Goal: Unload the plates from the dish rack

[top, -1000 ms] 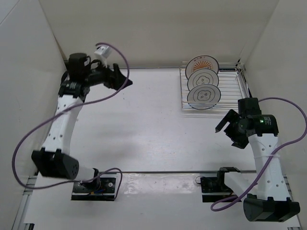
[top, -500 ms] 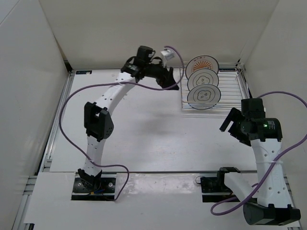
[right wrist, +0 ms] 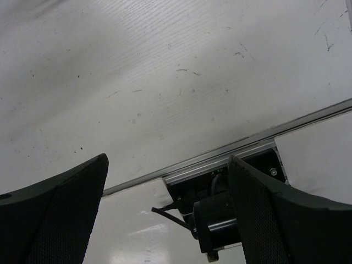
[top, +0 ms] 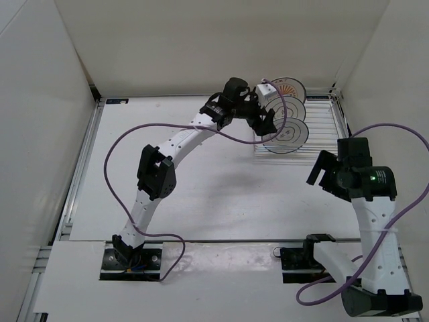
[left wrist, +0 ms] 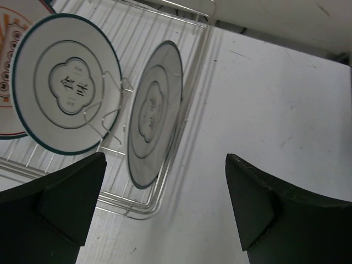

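Observation:
Three plates stand upright in the wire dish rack [top: 323,127] at the back right. The orange sunburst plate [top: 292,84] is farthest, then two dark-outlined plates [top: 293,107], the nearest [top: 292,134] at the rack's front. My left gripper [top: 270,126] is open and empty, just left of the nearest plate. In the left wrist view the nearest plate [left wrist: 154,118] is seen almost edge-on above the open gripper [left wrist: 165,162], with the middle plate [left wrist: 66,82] and the rack wires [left wrist: 193,77] beside it. My right gripper [top: 318,176] is open and empty in front of the rack.
White walls enclose the table on three sides; the rack sits close to the right wall. The left arm's purple cable [top: 127,144] loops over the table. The right wrist view shows bare table, a metal rail [right wrist: 231,151] and the arm's base below the open gripper [right wrist: 168,159].
My left arm has swung from the far left back corner across to the rack's left side. My right arm has shifted slightly right and lifted.

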